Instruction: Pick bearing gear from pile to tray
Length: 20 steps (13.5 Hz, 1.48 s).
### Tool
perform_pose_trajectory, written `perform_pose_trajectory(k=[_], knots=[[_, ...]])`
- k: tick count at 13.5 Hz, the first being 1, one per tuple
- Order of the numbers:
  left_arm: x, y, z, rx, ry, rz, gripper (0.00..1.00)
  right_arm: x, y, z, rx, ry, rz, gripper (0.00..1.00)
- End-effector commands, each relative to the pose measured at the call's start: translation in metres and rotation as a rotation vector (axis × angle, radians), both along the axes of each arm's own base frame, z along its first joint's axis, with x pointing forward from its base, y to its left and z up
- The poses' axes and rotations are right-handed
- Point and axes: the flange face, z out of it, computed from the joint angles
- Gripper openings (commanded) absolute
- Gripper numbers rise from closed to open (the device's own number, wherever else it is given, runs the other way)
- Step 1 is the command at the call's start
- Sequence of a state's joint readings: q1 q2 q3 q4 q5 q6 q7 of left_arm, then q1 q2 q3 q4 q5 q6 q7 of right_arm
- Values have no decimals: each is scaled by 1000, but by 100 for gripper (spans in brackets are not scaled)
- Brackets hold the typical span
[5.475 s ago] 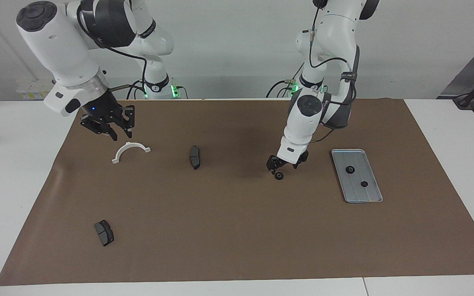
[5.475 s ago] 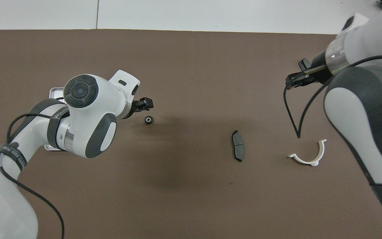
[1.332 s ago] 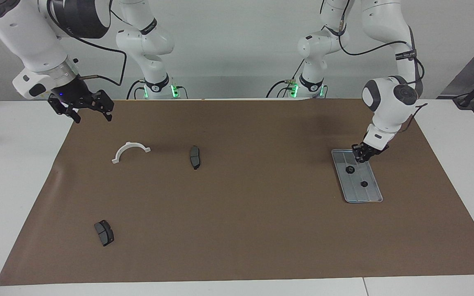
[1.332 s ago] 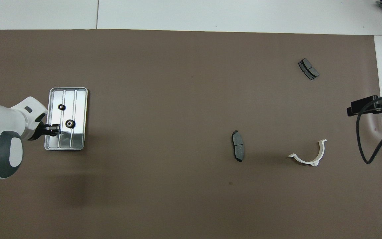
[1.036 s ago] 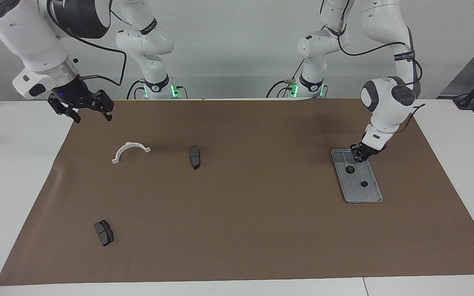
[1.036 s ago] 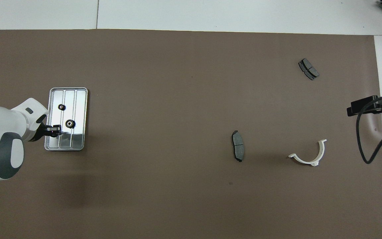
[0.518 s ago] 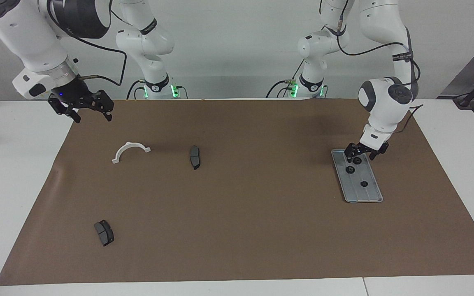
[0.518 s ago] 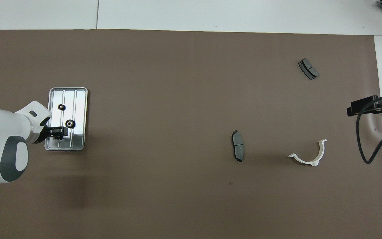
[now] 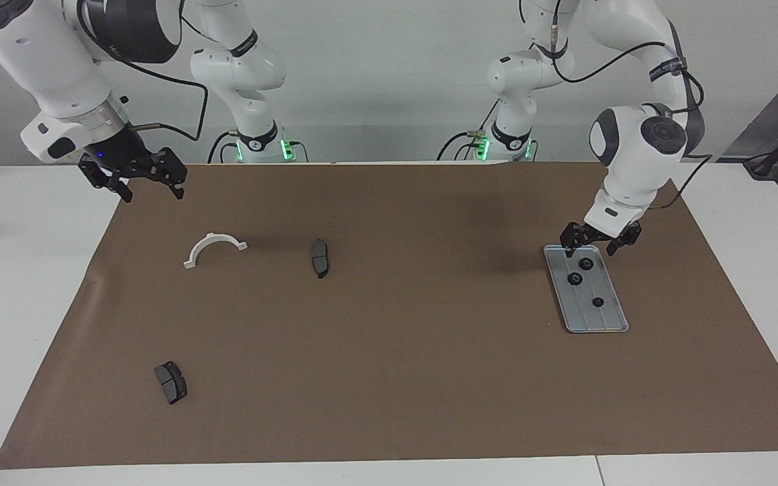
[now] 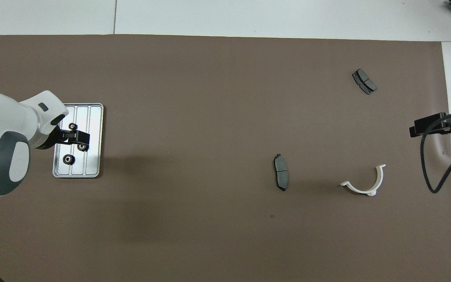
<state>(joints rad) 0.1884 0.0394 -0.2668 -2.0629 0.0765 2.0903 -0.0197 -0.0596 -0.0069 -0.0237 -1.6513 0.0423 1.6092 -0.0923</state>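
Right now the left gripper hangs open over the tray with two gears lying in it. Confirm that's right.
Not quite: the tray holds three gears, not two. The facing view shows one near the robots' end, one in the middle and one farther out. The rest holds: the left gripper hangs open over the tray.

In the overhead view the left gripper (image 10: 77, 137) covers part of the tray (image 10: 94, 117); 1 gear (image 10: 83, 147) beneath it shows partly.
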Motion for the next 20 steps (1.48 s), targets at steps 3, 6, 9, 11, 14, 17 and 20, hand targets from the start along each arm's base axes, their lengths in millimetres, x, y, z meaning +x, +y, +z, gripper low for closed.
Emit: perform_pose_trajectory(k=[3,6,9,11,14,17,20], knots=[[-27,-41,6,17,122,-19,100,-7,-1,0,12,-5,20,100],[-23,-37,31,10,119,51,100,-7,-1,0,12,-5,20,100],[-14,-17,92,-38,135,115,100,-7,-1,0,12,-5,20,100],[-9,-7,124,-44,110,123,100,-7,-1,0,12,-5,19,100],[4,10,165,-95,25,159,100,-7,-1,0,12,-5,20,100],[7,19,175,-111,8,140,100,-7,-1,0,12,-5,20,100],[0,23,169,-106,28,101,100,-7,-1,0,12,-5,20,100]])
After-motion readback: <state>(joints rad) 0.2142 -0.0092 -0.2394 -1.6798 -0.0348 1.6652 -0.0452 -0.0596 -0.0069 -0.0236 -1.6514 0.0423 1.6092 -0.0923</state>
